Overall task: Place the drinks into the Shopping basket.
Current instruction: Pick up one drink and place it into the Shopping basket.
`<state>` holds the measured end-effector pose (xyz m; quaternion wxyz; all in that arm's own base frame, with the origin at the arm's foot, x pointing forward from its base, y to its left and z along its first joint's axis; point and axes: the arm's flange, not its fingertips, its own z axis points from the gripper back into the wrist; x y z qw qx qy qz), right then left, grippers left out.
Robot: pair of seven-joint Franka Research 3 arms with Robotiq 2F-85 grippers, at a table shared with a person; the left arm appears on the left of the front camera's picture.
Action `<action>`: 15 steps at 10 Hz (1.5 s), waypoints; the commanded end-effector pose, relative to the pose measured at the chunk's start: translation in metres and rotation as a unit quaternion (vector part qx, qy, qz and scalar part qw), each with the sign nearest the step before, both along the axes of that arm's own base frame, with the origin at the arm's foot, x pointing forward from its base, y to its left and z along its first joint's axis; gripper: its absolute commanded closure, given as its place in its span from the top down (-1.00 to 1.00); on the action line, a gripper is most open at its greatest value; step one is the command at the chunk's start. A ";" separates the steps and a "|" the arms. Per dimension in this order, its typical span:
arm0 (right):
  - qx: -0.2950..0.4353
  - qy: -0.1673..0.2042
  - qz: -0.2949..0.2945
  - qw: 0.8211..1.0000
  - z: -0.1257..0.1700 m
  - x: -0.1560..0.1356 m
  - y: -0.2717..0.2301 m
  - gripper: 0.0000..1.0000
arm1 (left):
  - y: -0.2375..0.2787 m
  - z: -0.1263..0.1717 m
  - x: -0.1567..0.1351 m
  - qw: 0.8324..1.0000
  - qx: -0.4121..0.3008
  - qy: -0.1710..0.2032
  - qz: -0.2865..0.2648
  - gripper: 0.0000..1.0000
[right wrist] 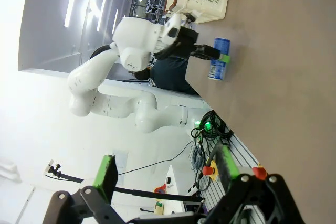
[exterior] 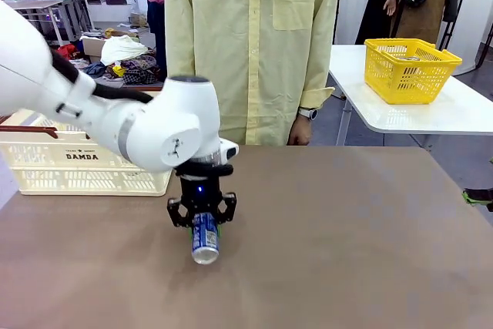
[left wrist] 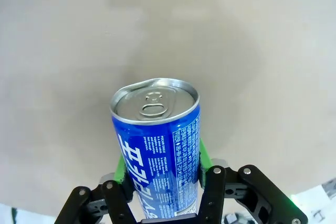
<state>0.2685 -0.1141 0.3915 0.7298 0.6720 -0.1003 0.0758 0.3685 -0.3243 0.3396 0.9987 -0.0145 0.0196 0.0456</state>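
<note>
My left gripper (exterior: 203,229) is shut on a blue drink can (exterior: 205,241) with white lettering, over the middle of the brown table. The can lies across the fingers, its silver bottom pointing toward the near edge. In the left wrist view the green pads (left wrist: 122,167) press both sides of the can (left wrist: 157,145), with bare tabletop beyond it. The right wrist view shows the same can (right wrist: 218,66) in the left gripper (right wrist: 212,56). The cream Shopping basket (exterior: 85,171), marked DAMDA, stands at the table's far left. My right gripper (right wrist: 165,158) is open and holds nothing.
A person in a pale yellow shirt (exterior: 254,44) stands at the far edge, hand (exterior: 299,130) hanging near the table. A bright yellow basket (exterior: 410,69) sits on a white table (exterior: 462,113) at the back right. Open tabletop lies right of the can.
</note>
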 end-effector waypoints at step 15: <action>0.001 0.006 0.003 1.000 0.004 -0.001 -0.001 1.00 | 0.199 0.267 0.086 0.989 0.026 -0.088 -0.117 -1.00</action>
